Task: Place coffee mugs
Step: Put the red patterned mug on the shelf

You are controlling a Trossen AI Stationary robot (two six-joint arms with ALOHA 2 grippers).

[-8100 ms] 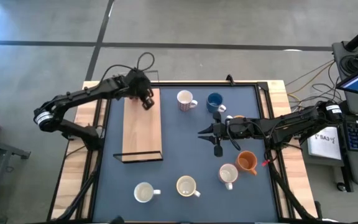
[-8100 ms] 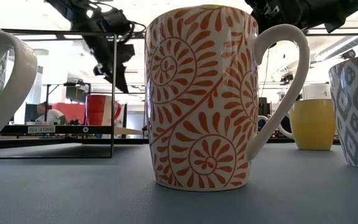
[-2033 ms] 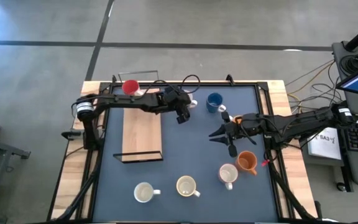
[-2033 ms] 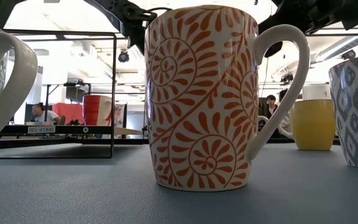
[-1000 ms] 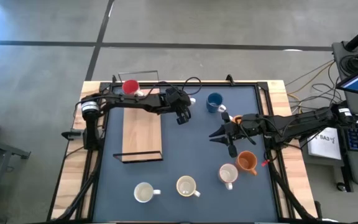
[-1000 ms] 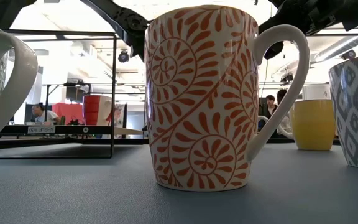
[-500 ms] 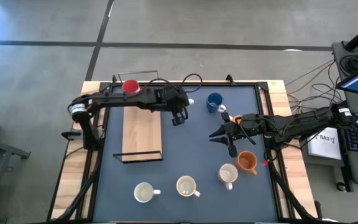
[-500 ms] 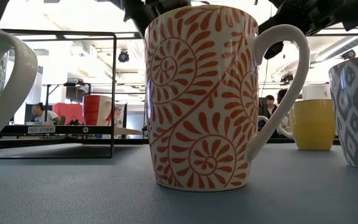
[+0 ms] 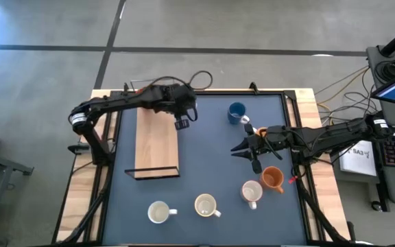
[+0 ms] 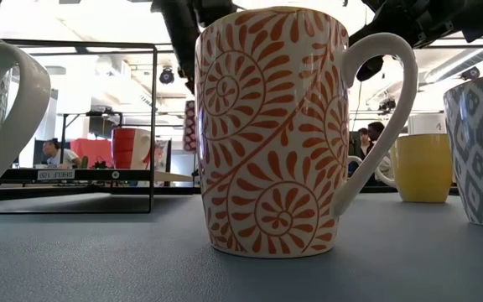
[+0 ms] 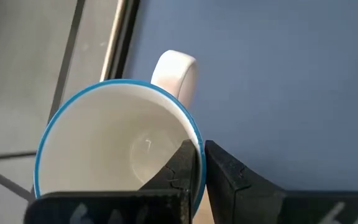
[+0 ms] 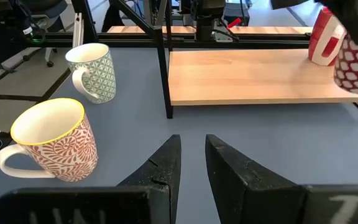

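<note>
Left tool [image 11: 199, 163] clamped on rim of a white mug [image 11: 114, 146] with a blue lip, held above the wooden shelf's [image 9: 156, 140] far end; the mug itself is hard to make out from above. Right tool [image 9: 242, 149] hovers mid-table [image 9: 204, 171], fingers slightly apart, empty. 6 other mugs sit on the table, a red mug [image 12: 324, 37] on the shelf.

You have a wooden shelf [image 9: 156, 140] on the desk's [image 9: 204, 158] left half. The left pincer [image 9: 182, 122] hangs at its right edge, clamped on a mug [image 11: 114, 149] rim. Two mugs [image 9: 251, 185] sit near the right edge, below the right pincer [image 9: 242, 151]; two more [image 9: 182, 208] line the front.
</note>
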